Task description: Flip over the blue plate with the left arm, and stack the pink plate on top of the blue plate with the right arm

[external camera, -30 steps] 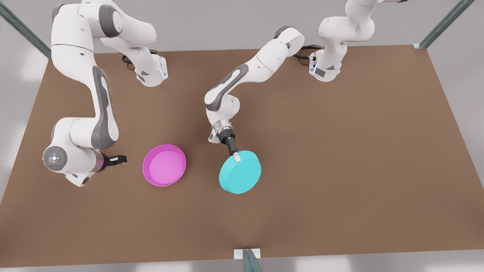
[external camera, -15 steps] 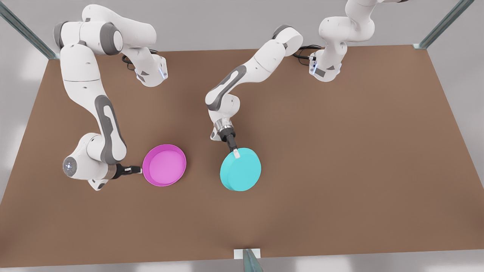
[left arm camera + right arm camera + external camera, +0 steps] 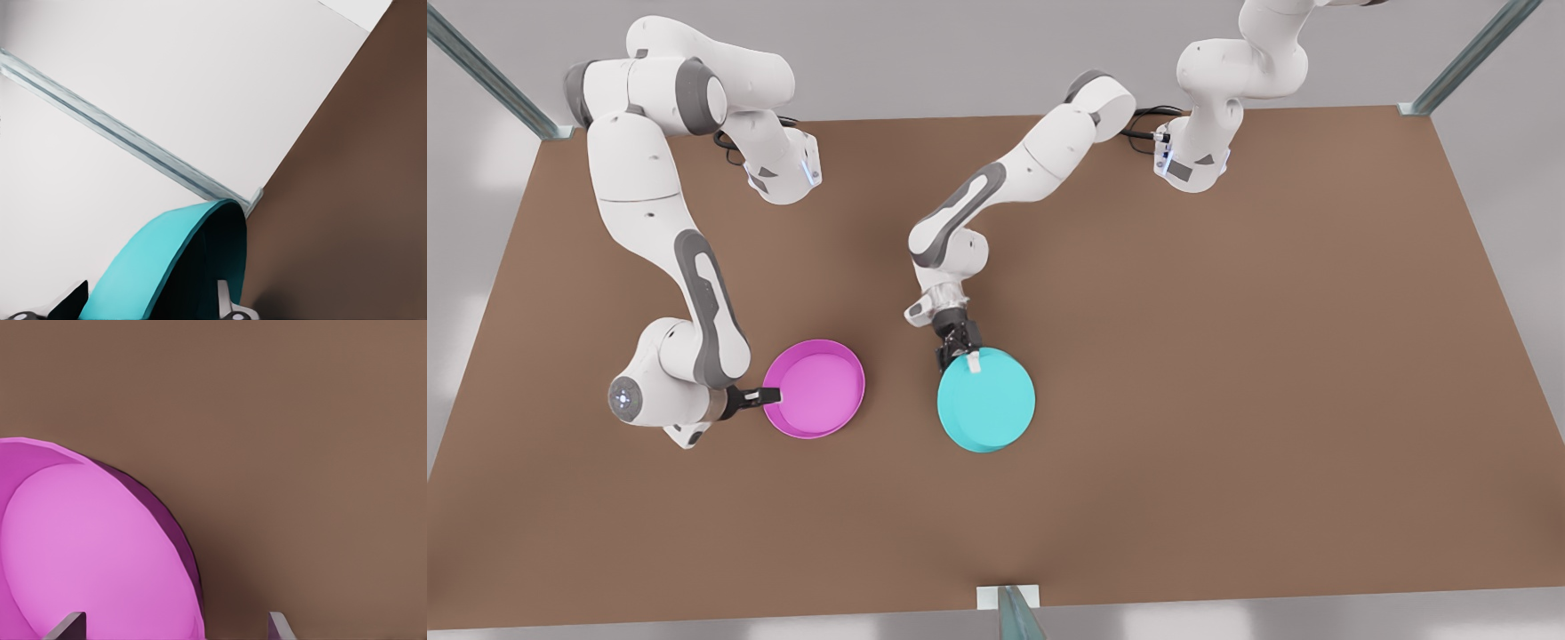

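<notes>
Blue plate (image 3: pixel 986 412), base up, has sunk nearly flat at table centre; left gripper (image 3: pixel 961 354) now open around its far rim. Right gripper (image 3: pixel 769 395) has reached pink plate's (image 3: pixel 815 388) left rim, fingers apart straddling it. Flip almost done; pink grasp is likely next.

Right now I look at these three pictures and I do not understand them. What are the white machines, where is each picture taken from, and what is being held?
The white machines are two robot arms in a simulation, standing on a brown table. The wide picture comes from a camera above the table; each of the other two comes from a camera on one arm's wrist. The left gripper is open around the rim of the blue plate, which lies bottom up; its wrist picture shows that plate between the fingers. The right gripper is open, its fingers around the rim of the pink plate, which lies on the table open side up.
</notes>
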Controlling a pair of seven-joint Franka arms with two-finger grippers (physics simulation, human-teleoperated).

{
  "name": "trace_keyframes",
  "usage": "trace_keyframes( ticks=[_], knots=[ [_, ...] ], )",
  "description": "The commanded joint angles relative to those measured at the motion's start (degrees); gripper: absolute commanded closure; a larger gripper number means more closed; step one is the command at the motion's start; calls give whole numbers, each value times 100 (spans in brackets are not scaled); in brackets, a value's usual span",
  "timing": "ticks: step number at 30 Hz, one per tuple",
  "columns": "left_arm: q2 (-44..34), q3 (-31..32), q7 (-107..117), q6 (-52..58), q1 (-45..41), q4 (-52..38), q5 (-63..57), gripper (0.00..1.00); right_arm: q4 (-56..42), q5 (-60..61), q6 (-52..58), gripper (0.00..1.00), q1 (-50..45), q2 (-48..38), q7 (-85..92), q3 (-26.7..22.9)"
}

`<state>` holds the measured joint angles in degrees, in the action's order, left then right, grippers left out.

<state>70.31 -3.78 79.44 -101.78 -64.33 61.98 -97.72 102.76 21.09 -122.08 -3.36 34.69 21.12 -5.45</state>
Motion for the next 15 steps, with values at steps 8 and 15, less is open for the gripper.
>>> trace_keyframes(
  ticks=[8,15],
  knots=[
    [158,71,2989,-202,-634,-266,-274,0,-28,0,-9,4,2,134,-2,0],
    [-747,431,2893,-202,-1021,-257,2327,0,-37,0,-9,5,-7,125,-20,0]
  ],
)
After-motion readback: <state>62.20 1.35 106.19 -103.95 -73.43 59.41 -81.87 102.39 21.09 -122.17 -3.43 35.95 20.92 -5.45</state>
